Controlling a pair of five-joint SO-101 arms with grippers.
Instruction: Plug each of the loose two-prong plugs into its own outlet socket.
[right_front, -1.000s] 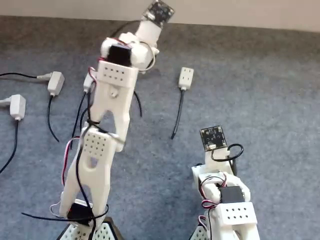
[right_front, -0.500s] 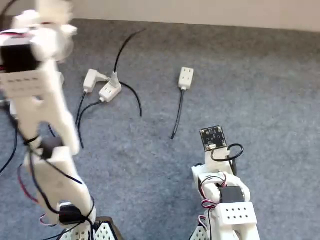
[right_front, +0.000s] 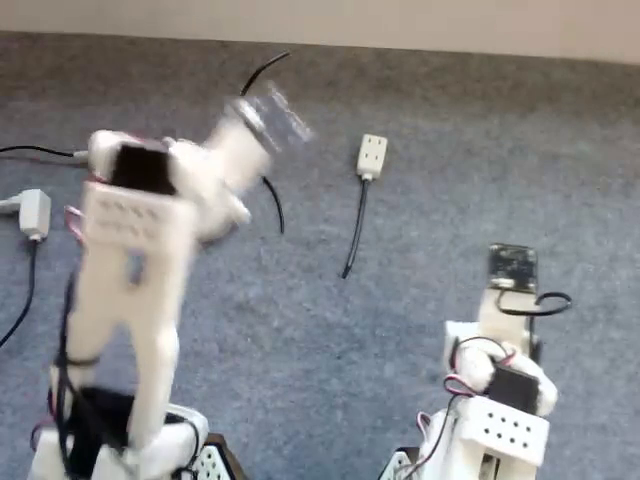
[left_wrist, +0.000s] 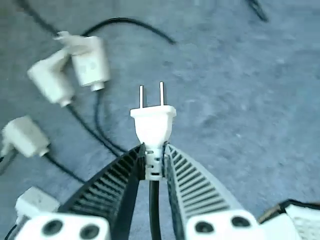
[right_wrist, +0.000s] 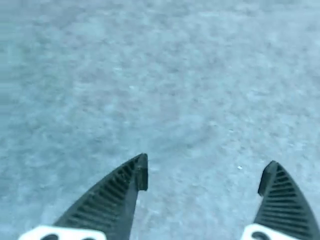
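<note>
Grey carpet covers the table, with white cord ends scattered over it. My left gripper (left_wrist: 153, 150) is clamped narrow on the neck of a two-prong plug (left_wrist: 152, 122), which I hold clear above the carpet, its black cord running back between the fingers. The plug's long axis lies straight along my gripper's own line. Both prongs point directly away from my wrist, side by side across the jaw gap. Beyond them lie two white cord ends (left_wrist: 75, 65) touching each other, and another white piece (left_wrist: 25, 136) nearer to me. In the high view a free outlet socket (right_front: 372, 155) lies well apart from both arms, its cord trailing back toward them. My right gripper (right_wrist: 207, 162) hangs fully open over bare carpet. To seat this plug well, I judge I must bring its axis in line with the chosen socket's slots, match the prongs' roll, and push straight. A loose socket will likely slide, so bracing it with the right gripper seems wise.
</note>
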